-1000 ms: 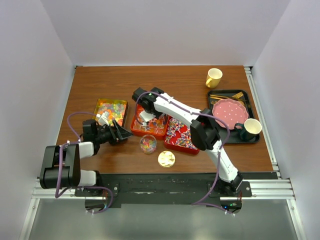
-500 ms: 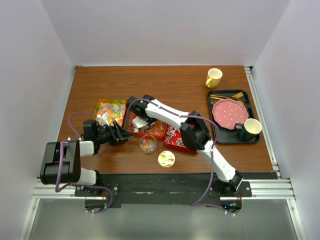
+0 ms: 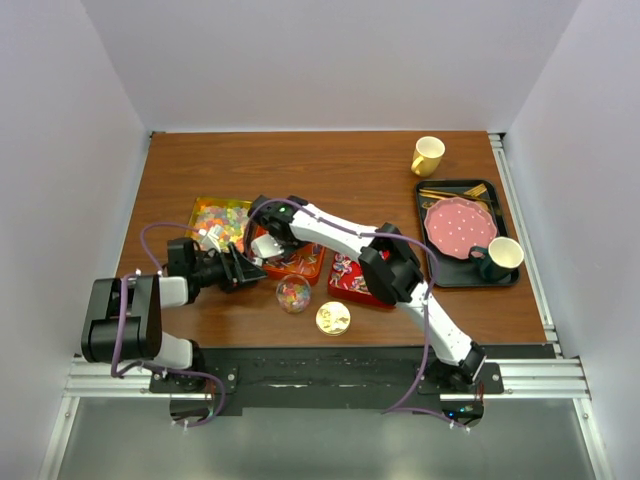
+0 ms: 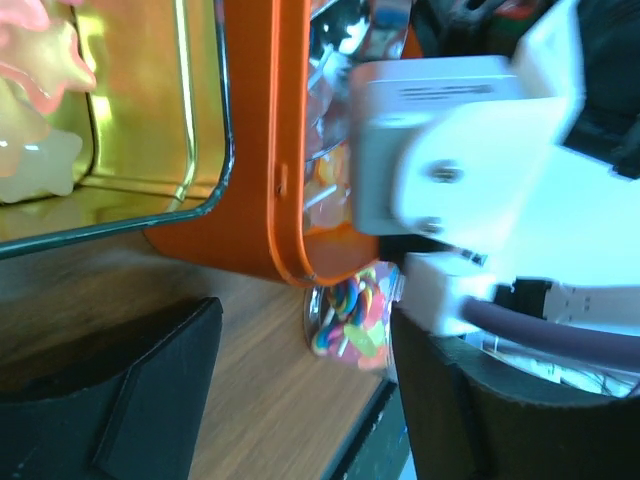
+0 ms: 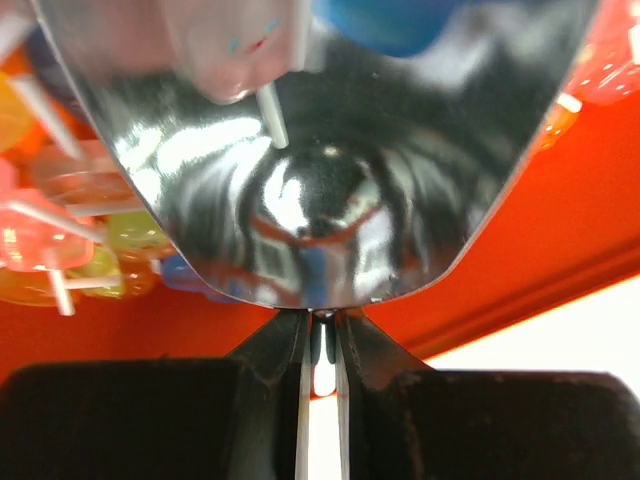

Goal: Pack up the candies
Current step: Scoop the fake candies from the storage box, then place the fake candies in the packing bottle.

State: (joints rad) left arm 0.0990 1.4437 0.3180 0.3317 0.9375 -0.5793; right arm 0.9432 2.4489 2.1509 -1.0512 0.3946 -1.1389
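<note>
As right gripper [image 3: 272, 243] swings from orange tray [image 3: 303, 262] centre to its near-left corner, scoop [image 5: 310, 200] nears jar [image 3: 293, 293]; likely pour step next. Right wrist only: fingers pinched tight on scoop handle, candies [image 5: 45, 245] left of and beyond fingertips. Left wrist only: left gripper [image 4: 300, 395] spread wide, empty, jar beyond fingertips, between them.

At the middle of the table [image 3: 330, 165], three trays of candies [image 3: 220, 215]: left tray [image 3: 198, 232], middle tray [image 3: 305, 264], right tray [image 3: 348, 276]. At 6 o'clock of the middle tray, a bowl [image 3: 293, 293]; at 4 o'clock of that, a lid [image 3: 333, 318]. At the table's 3 o'clock, a serving tray [image 3: 448, 273] bearing plate [image 3: 460, 226] and cup [image 3: 497, 257]; at its 12 o'clock, a mug [image 3: 427, 155].
</note>
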